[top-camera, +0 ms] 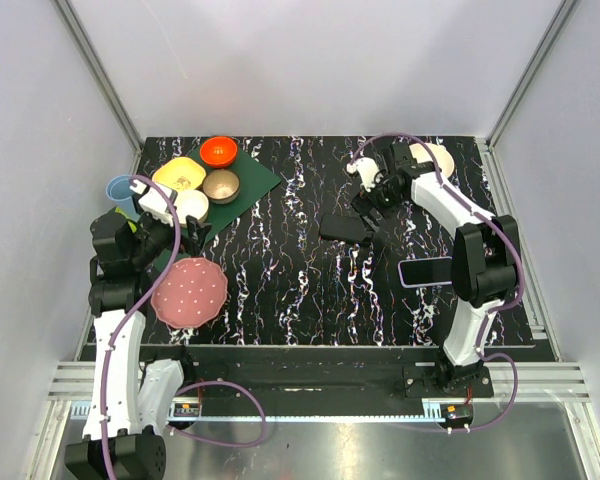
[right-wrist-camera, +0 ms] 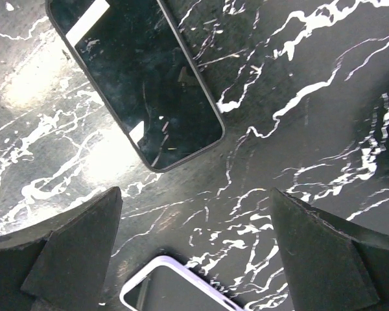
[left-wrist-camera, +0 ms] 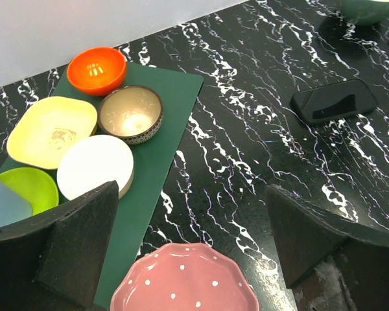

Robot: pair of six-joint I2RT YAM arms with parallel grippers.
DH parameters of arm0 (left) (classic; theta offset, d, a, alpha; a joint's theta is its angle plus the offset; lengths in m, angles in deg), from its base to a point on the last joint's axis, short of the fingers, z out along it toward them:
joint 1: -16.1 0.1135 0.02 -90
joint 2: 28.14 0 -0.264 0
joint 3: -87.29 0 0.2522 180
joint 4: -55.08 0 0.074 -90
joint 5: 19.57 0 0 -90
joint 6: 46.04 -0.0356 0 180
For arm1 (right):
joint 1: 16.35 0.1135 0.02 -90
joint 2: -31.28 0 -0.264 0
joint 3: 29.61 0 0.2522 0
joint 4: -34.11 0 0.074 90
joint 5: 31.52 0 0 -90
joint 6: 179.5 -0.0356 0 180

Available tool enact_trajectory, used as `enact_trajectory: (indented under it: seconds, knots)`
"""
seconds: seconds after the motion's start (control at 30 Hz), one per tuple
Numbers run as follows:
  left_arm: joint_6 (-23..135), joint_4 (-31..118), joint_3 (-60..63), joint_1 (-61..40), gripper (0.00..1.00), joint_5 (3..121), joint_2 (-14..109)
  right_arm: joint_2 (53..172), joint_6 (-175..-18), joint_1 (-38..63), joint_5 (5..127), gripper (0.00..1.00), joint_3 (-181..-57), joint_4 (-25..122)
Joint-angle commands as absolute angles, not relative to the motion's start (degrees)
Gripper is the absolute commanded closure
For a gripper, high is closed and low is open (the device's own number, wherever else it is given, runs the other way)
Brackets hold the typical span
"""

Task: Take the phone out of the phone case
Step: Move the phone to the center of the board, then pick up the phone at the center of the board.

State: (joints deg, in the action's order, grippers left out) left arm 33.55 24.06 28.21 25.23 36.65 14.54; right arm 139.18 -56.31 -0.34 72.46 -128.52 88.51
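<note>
Lying place: the black phone (top-camera: pixel 342 228) lies flat about mid-bench on the marbled bench (top-camera: pixel 280 290). The white-rimmed phone case (top-camera: pixel 425 271) lies toward 4 o'clock from it, apart, close by the right arm.
Right hand: the right hand (right-wrist-camera: pixel 194 227) hovers above the gap between the two, jaws spread fully, holding nothing.
Left hand: the left hand (left-wrist-camera: pixel 194 220) is just as wide open and empty, out at the bench's 9 o'clock side, well apart from the phone.
Case contents: its middle is dark, and I cannot tell whether it is an empty shell or has a handset in it.
Handling, phone: it looks to me like a stiff, glossy slab, slippery on its faces and easy to scratch. I would pinch it across the long edges.
Handling, case: probably light and bendy. It would likely skate on this polished top unless one hand pins it while the other peels a corner.
Overhead view: only this one shows both arms and how the phone and case lie relative to each other.
Right wrist view: shows the phone's thin edge and reflections up close, but only one corner of the case at 6 o'clock.
Left wrist view: shows the bowls (left-wrist-camera: pixel 131 114) on the green mat (left-wrist-camera: pixel 162 162) and the pink dotted plate (left-wrist-camera: pixel 185 282). The phone is far off at 2 o'clock, and the case is not shown.
</note>
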Motion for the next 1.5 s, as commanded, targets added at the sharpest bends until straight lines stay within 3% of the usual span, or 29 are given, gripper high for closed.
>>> enact_trajectory:
  seconds: [0.0, 0.73, 1.47]
  knots:
    - [31.22, 25.24, 28.44, 25.59, 0.01, 31.07, 13.34, 138.24, -48.73, 0.88, 69.74, 0.0, -132.67, 90.23]
    - [30.08, 24.8, 28.52, 25.77, 0.01, 30.44, 14.66, 155.64, -32.03, 7.65, 75.53, 0.0, -151.03, 106.4]
    - [29.99, 24.88, 28.35, 25.77, 0.01, 30.79, 15.63, 161.27, -32.38, 7.82, 74.31, 0.0, -153.06, 102.19]
